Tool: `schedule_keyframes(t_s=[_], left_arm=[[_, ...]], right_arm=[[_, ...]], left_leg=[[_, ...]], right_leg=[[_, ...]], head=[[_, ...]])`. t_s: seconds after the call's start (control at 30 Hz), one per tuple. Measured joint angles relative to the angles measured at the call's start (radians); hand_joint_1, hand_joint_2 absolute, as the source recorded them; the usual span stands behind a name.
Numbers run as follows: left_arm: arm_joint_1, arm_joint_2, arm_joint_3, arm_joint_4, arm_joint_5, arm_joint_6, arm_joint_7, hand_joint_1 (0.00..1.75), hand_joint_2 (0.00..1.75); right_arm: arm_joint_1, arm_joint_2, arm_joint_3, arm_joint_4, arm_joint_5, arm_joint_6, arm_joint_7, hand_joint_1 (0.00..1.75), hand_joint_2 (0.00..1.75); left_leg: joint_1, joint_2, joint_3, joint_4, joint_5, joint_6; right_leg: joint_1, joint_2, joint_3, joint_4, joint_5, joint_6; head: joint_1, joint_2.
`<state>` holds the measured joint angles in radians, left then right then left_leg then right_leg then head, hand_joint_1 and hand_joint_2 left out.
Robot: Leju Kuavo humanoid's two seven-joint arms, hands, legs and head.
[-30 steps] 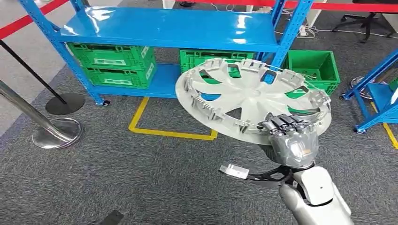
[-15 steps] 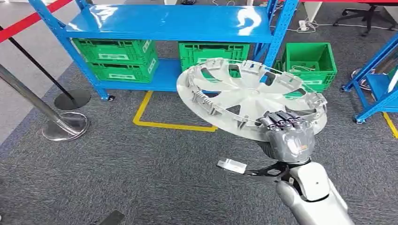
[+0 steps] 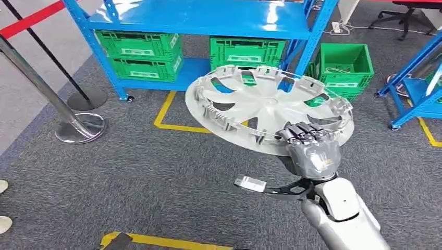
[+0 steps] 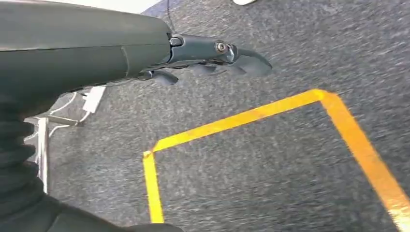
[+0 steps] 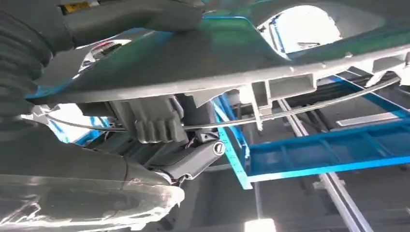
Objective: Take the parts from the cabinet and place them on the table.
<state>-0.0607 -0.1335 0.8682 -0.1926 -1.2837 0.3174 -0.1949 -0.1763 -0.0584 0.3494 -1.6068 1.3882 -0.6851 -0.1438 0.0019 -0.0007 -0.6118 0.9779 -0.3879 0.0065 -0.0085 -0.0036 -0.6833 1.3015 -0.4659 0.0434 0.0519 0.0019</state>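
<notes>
A large silver hubcap (image 3: 260, 104) with a clipped rim hangs tilted above the grey carpet, in front of the blue cabinet rack (image 3: 198, 18). My right hand (image 3: 308, 151) grips its near right rim, fingers curled over the edge and thumb underneath. The right wrist view looks along the hubcap's underside (image 5: 232, 53), where my fingers (image 5: 154, 123) clamp the rim and its wire ring. My left hand (image 4: 212, 55) hangs over the carpet holding nothing, its fingers stretched out loosely.
Green crates (image 3: 146, 52) sit on the rack's low shelf, and an open green crate (image 3: 344, 65) stands on the floor beside it. A steel stanchion (image 3: 81, 127) stands at left, a second blue rack (image 3: 417, 88) at right. Yellow tape (image 3: 177, 127) marks the carpet. Shoes (image 3: 2, 186) show at the left edge.
The whole picture has shifted: the camera moved, so the rack and stanchion sit higher and further right. The hubcap stays in my right hand, now slightly more to the left.
</notes>
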Motion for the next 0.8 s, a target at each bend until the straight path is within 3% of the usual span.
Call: schedule_keyframes(t_s=[0.03, 0.07, 0.1, 0.13, 0.2, 0.23, 0.27, 0.3, 0.37, 0.4, 0.43, 0.47, 0.5, 0.53, 0.57, 0.6, 0.63, 0.67, 0.73, 0.77, 0.8], left_arm=[[0.0, 0.0, 0.002, 0.0, 0.0, 0.0, 0.0, 0.0, 1.75], [-0.002, 0.0, 0.004, 0.0, 0.0, 0.0, 0.0, 0.0, 1.75], [-0.001, -0.001, 0.007, 0.0, 0.0, 0.0, 0.0, 0.0, 1.75], [0.0, 0.0, 0.008, 0.0, -0.001, 0.0, 0.0, 0.0, 1.75], [0.0, 0.0, 0.011, 0.0, -0.003, -0.001, 0.0, 0.0, 1.75], [0.002, 0.0, 0.012, 0.0, -0.003, -0.001, 0.005, 0.0, 1.75], [0.002, 0.003, 0.013, 0.0, -0.003, -0.001, 0.01, 0.0, 1.75], [0.004, 0.002, 0.014, 0.0, -0.003, -0.001, 0.013, 0.0, 1.75], [0.004, 0.001, 0.014, 0.0, -0.004, -0.004, 0.023, 0.0, 1.75], [0.002, 0.001, 0.014, 0.0, -0.005, -0.005, 0.027, 0.0, 1.75], [0.002, 0.001, 0.015, 0.0, -0.006, -0.01, 0.031, 0.0, 1.75], [0.002, 0.001, 0.015, 0.0, -0.007, -0.013, 0.039, 0.0, 1.75], [0.002, 0.001, 0.015, 0.0, -0.008, -0.017, 0.042, 0.0, 1.75], [0.002, 0.002, 0.015, 0.0, -0.008, -0.019, 0.043, 0.0, 1.75], [0.0, 0.002, 0.015, 0.0, -0.009, -0.022, 0.044, 0.0, 1.75], [-0.004, 0.001, 0.016, 0.0, -0.011, -0.024, 0.045, 0.0, 1.75], [-0.009, 0.004, 0.016, 0.0, -0.012, -0.025, 0.045, 0.0, 1.75], [-0.011, 0.003, 0.016, 0.0, -0.013, -0.026, 0.045, 0.0, 1.75], [-0.006, 0.003, 0.016, 0.0, -0.014, -0.029, 0.047, 0.0, 1.75], [-0.002, 0.002, 0.016, 0.0, -0.014, -0.03, 0.049, 0.0, 1.75], [0.001, 0.003, 0.016, 0.0, -0.013, -0.032, 0.053, 0.0, 1.75]], right_arm=[[-0.001, 0.0, 0.0, 0.002, 0.004, 0.0, 0.004, 1.75, 1.75], [-0.002, 0.0, 0.0, 0.003, 0.008, 0.0, 0.006, 1.75, 1.75], [-0.005, 0.001, 0.002, 0.003, 0.013, 0.0, 0.006, 1.75, 1.75], [-0.01, 0.001, 0.003, 0.003, 0.018, 0.0, 0.01, 1.75, 1.75], [-0.015, 0.001, 0.005, 0.005, 0.036, 0.0, 0.02, 1.75, 1.75], [-0.015, 0.001, 0.006, 0.005, 0.051, 0.0, 0.026, 1.75, 1.75], [-0.019, 0.001, 0.01, 0.005, 0.068, 0.0, 0.037, 1.75, 1.75], [-0.021, 0.001, 0.014, 0.005, 0.079, -0.001, 0.043, 1.75, 1.75], [-0.024, 0.001, 0.02, 0.006, 0.094, -0.001, 0.056, 1.75, 1.75], [-0.025, 0.001, 0.024, 0.006, 0.099, -0.001, 0.06, 1.75, 1.75], [-0.027, 0.001, 0.028, 0.009, 0.103, -0.001, 0.064, 1.75, 1.75], [-0.029, 0.001, 0.033, 0.011, 0.107, -0.001, 0.068, 1.75, 1.75], [-0.031, 0.001, 0.037, 0.013, 0.108, -0.001, 0.071, 1.75, 1.75], [-0.033, 0.001, 0.041, 0.014, 0.11, -0.001, 0.075, 1.75, 1.75], [-0.035, 0.001, 0.044, 0.014, 0.112, -0.001, 0.079, 1.75, 1.75], [-0.036, 0.001, 0.048, 0.014, 0.113, -0.001, 0.084, 1.75, 1.75], [-0.04, 0.001, 0.048, 0.014, 0.114, -0.001, 0.089, 1.75, 1.75], [-0.045, 0.001, 0.051, 0.014, 0.116, -0.002, 0.092, 1.75, 1.75], [-0.053, 0.001, 0.062, 0.014, 0.122, -0.002, 0.097, 1.75, 1.75], [-0.055, 0.001, 0.065, 0.014, 0.123, -0.002, 0.1, 1.75, 1.75], [-0.056, 0.001, 0.067, 0.015, 0.125, -0.002, 0.103, 1.75, 1.75]], left_leg=[[0.0, 0.0, -0.014, 0.001, 0.012, -0.002], [0.0, -0.001, -0.024, 0.003, 0.023, -0.005], [-0.002, -0.002, -0.034, 0.003, 0.034, -0.012], [-0.001, -0.002, -0.038, 0.003, 0.045, -0.017], [0.004, -0.003, -0.043, -0.005, 0.067, -0.029], [0.001, -0.006, -0.05, -0.006, 0.075, -0.036], [0.005, -0.007, -0.061, 0.002, 0.051, -0.041], [0.006, -0.006, -0.073, 0.035, -0.009, -0.047], [0.008, -0.006, -0.105, 0.168, -0.133, -0.058], [0.008, -0.005, -0.121, 0.239, -0.158, -0.062], [0.008, -0.005, -0.131, 0.3, -0.142, -0.065], [0.009, -0.005, -0.125, 0.319, -0.097, -0.067], [0.009, -0.003, -0.103, 0.303, -0.049, -0.068], [0.009, 0.007, -0.06, 0.251, -0.017, -0.069], [0.009, 0.03, -0.001, 0.174, -0.016, -0.07], [0.006, 0.079, 0.071, 0.081, -0.053, -0.072], [-0.005, 0.081, 0.106, 0.009, -0.085, -0.055], [-0.002, 0.073, 0.098, 0.002, -0.092, -0.04], [-0.005, 0.048, 0.083, 0.005, -0.082, -0.023], [0.0, 0.038, 0.08, 0.002, -0.074, -0.011], [0.001, 0.029, 0.073, 0.002, -0.067, -0.001]], right_leg=[[0.002, 0.0, 0.06, -0.07, 0.027, -0.005], [0.004, 0.0, 0.132, -0.169, 0.011, -0.012], [0.009, 0.001, 0.203, -0.273, -0.046, -0.015], [0.01, 0.001, 0.228, -0.33, -0.068, -0.009], [0.017, 0.002, 0.207, -0.314, -0.051, -0.009], [0.014, -0.002, 0.183, -0.317, -0.041, -0.019], [0.008, -0.01, 0.186, -0.319, -0.029, -0.028], [0.007, -0.011, 0.17, -0.32, -0.019, -0.039], [0.007, -0.019, 0.145, -0.319, 0.006, -0.042], [0.007, -0.025, 0.132, -0.319, 0.016, -0.042], [0.007, -0.034, 0.118, -0.317, 0.026, -0.041], [0.007, -0.042, 0.104, -0.316, 0.035, -0.039], [0.007, -0.051, 0.092, -0.314, 0.043, -0.036], [0.006, -0.06, 0.08, -0.31, 0.049, -0.032], [0.006, -0.069, 0.074, -0.304, 0.053, -0.027], [0.015, -0.077, 0.068, -0.297, 0.055, -0.021], [0.015, -0.088, 0.064, -0.289, 0.057, -0.018], [0.017, -0.101, 0.058, -0.284, 0.064, -0.012], [0.014, -0.125, 0.057, -0.286, 0.073, -0.004], [0.008, -0.104, 0.047, -0.279, 0.062, 0.002], [0.005, -0.046, 0.034, -0.246, 0.026, 0.008]], head=[[0.0, 0.0], [0.0, 0.0], [0.0, 0.0], [-0.001, 0.0], [0.003, 0.0], [0.0, 0.0], [0.002, 0.0], [-0.003, 0.0], [-0.008, 0.0], [-0.009, 0.0], [-0.009, 0.0], [-0.009, 0.0], [-0.009, 0.0], [-0.009, 0.0], [-0.009, 0.0], [-0.01, 0.0], [-0.011, 0.0], [-0.01, 0.0], [-0.01, 0.0], [-0.009, 0.0], [-0.009, 0.0]])
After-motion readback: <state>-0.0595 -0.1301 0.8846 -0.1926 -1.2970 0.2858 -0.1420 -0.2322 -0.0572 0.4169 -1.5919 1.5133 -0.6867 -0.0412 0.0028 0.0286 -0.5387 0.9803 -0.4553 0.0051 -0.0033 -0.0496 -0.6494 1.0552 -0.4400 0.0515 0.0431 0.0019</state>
